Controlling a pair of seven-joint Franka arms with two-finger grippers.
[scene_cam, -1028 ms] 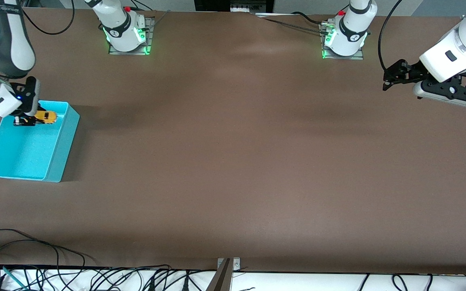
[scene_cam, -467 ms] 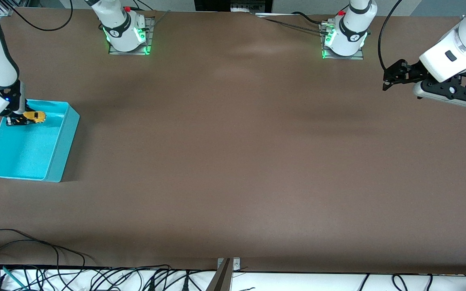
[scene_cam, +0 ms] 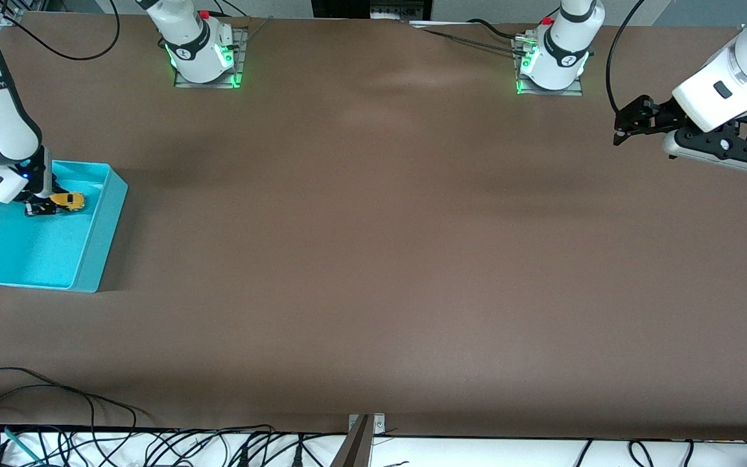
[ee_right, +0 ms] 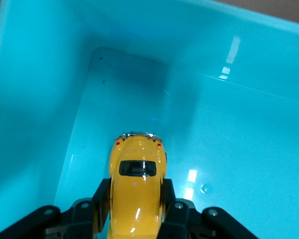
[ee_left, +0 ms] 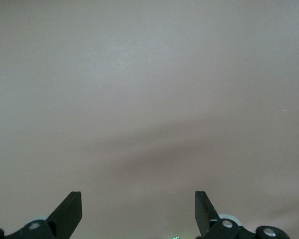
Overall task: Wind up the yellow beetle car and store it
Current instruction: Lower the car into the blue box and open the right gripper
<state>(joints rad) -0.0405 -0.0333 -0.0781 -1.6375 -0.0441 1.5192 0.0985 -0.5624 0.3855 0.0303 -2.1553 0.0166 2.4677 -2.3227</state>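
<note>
Right pincer clenched on car, low inside bin, at the end farther from camera; car's long axis straight out from the fingers, floor just below. Left pincer released, waiting over bare bench, well apart.

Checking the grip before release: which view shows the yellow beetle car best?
The right wrist view: the yellow beetle car shows large in it, clamped in the right gripper. The front view shows it tiny; the left wrist view shows none.
</note>
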